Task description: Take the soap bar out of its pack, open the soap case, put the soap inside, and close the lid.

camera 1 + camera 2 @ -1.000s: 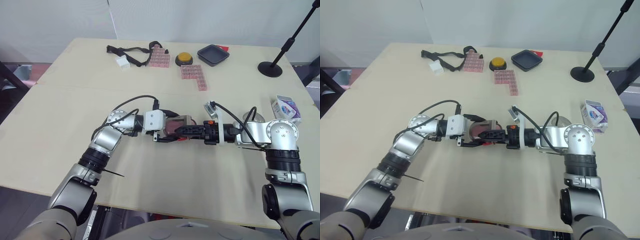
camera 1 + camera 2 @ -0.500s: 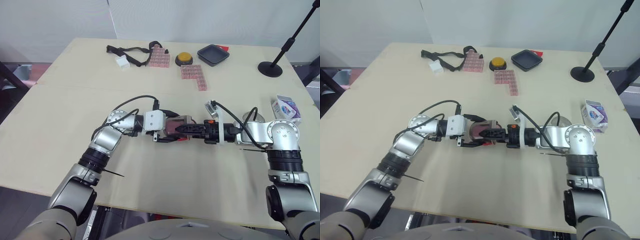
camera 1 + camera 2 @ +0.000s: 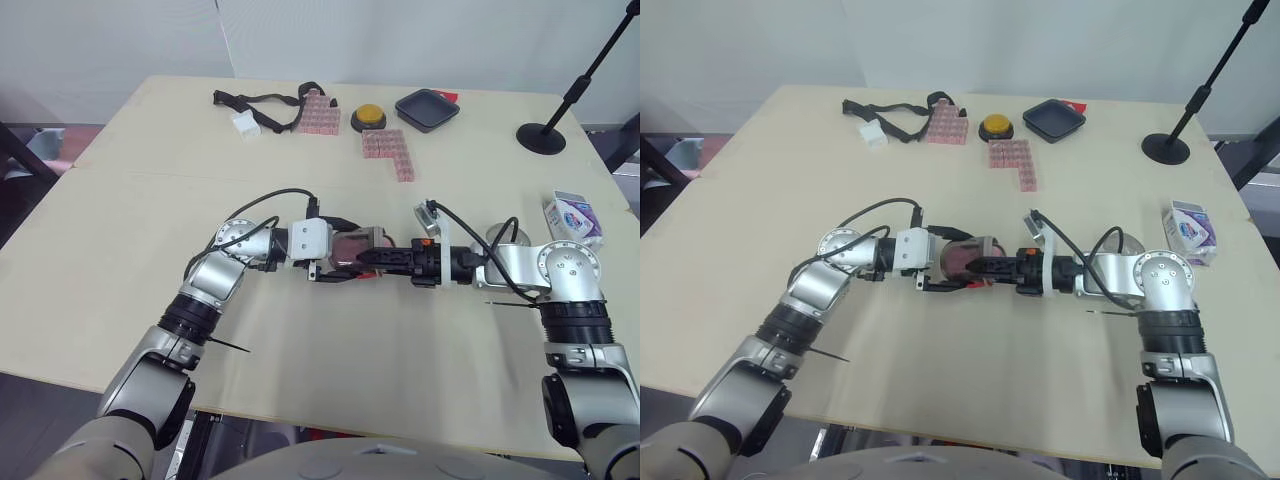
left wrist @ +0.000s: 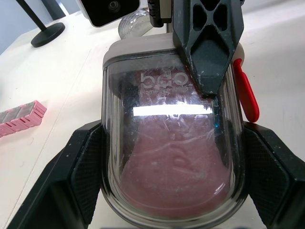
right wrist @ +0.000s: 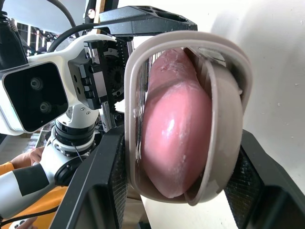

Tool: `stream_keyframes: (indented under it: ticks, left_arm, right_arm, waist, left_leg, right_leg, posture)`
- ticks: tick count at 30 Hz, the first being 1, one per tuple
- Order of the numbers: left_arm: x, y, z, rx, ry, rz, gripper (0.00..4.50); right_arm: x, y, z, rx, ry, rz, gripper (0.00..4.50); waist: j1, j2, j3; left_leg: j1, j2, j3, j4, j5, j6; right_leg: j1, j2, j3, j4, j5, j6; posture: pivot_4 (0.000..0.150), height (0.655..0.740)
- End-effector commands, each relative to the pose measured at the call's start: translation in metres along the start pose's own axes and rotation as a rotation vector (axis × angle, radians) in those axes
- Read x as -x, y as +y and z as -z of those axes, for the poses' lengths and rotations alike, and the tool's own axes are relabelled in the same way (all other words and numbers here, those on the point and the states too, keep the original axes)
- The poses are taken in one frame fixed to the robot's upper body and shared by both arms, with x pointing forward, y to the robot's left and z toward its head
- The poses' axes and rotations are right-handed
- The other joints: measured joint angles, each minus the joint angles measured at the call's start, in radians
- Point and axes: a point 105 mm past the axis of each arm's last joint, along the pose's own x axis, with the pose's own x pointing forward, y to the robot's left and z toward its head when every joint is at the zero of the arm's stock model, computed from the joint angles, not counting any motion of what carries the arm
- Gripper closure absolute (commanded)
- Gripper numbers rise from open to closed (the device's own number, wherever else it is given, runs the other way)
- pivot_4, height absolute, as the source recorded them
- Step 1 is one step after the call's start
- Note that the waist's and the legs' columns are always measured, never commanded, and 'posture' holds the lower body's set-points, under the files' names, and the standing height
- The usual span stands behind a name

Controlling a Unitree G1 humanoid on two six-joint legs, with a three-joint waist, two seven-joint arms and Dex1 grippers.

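Little has changed over the last second: the soap case (image 3: pixel 352 244) has stayed in the same spot above the surface (image 3: pixel 340 350), caught between the two arms. Only the right arm has shifted, its elbow easing outward from the case while its wrist kept its line. The pink soap (image 5: pixel 176 129) is already inside the case, under the clear lid (image 4: pixel 171 119), so the unpacking and loading look done and the work is down to shutting the lid. The empty-looking pack (image 3: pixel 572 215) lies well apart from the case on the robot's right. The left gripper (image 4: pixel 171 143) is clamped on the case, its fingers (image 4: pixel 81 176) pressed against the two long sides and opened only as wide as the case itself. The right gripper (image 3: pixel 372 257) comes at the case from the opposite end and grasps it too. One of its fingers (image 4: pixel 208 47) bears down on the lid while the other sits behind the grey base, pinching the two halves together. Seen edge-on from the right wrist, the lid's rim and the base do not seem to meet all the way round, so the lid is probably not yet snapped home.
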Motion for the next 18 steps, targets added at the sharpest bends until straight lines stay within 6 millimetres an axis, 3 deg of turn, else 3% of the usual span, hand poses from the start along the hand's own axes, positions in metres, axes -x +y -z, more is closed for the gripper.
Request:
stream_keyframes:
  ticks: [1, 3, 5, 10, 18]
  left_arm:
    - [0.002, 0.013, -0.011, -0.024, -0.033, -0.044, 1.01]
    - [0.003, 0.014, -0.012, -0.003, -0.04, -0.043, 1.01]
    - [0.006, 0.017, -0.013, 0.019, -0.051, -0.052, 0.0]
    - [0.012, 0.023, -0.011, 0.039, -0.035, -0.062, 0.0]
    - [0.04, 0.024, 0.001, 0.123, 0.037, -0.009, 0.0]
  right_arm:
    - [0.0, 0.003, 0.007, 0.028, 0.04, 0.004, 2.36]
    - [0.0, 0.003, 0.008, 0.03, 0.043, 0.001, 2.36]
    - [0.0, 0.005, 0.008, 0.04, 0.049, -0.002, 2.36]
    - [0.001, 0.004, 0.008, 0.076, 0.067, 0.022, 2.37]
    - [0.012, 0.003, 0.0, 0.166, 0.081, 0.078, 2.37]
  waist:
    - [0.0, 0.0, 0.0]
    - [0.0, 0.0, 0.0]
    - [0.0, 0.0, 0.0]
    - [0.0, 0.0, 0.0]
    - [0.001, 0.0, 0.0]
  left_leg:
    - [0.0, 0.0, 0.0, 0.0, 0.0, 0.0]
    - [0.0, -0.001, 0.0, 0.0, 0.0, 0.0]
    - [0.0, -0.001, 0.0, 0.0, 0.0, 0.0]
    - [0.0, 0.0, 0.0, 0.0, 0.0, 0.0]
    - [0.0, -0.001, 0.0, -0.001, 0.0, -0.001]
  right_leg:
    - [0.0, 0.0, 0.0, 0.0, 0.0, 0.0]
    - [0.0, 0.0, 0.0, 0.0, 0.0, 0.0]
    - [0.0, 0.0, 0.0, 0.0, 0.0, 0.0]
    - [0.0, 0.0, 0.0, 0.0, 0.0, 0.0]
    - [0.0, 0.001, 0.0, -0.001, 0.0, 0.0]
  posture:
    - [0.15, 0.74]
    - [0.15, 0.74]
    - [0.15, 0.74]
    - [0.15, 0.74]
    - [0.15, 0.74]
